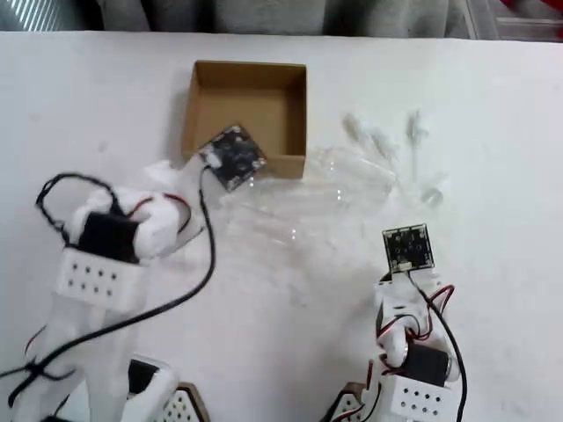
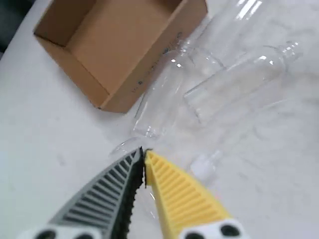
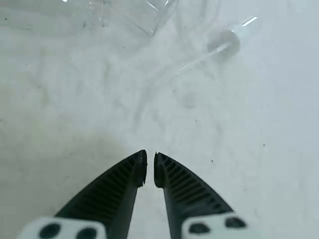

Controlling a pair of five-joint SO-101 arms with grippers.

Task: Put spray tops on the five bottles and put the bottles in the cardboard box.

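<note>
High view: the bottles (image 1: 352,171) are lying flat on the white table (image 1: 493,290), just beside the cardboard box (image 1: 251,105) and outside it.

In the left wrist view, the left gripper (image 2: 144,157) sits low over the table near a corner of the box. Its gray and yellow fingers are pressed together with nothing between them, and the tips are right next to the end of one clear bottle (image 2: 159,99) that lies along the box wall. A second bottle (image 2: 239,74) lies beside that one. The right gripper (image 3: 149,167) is closed up too, black fingers nearly touching and holding nothing, well apart from a spray top (image 3: 224,42) lying on its side with its thin tube trailing. More spray tops (image 1: 378,136) sit loose past the bottles, on the far side from the arms.
</note>
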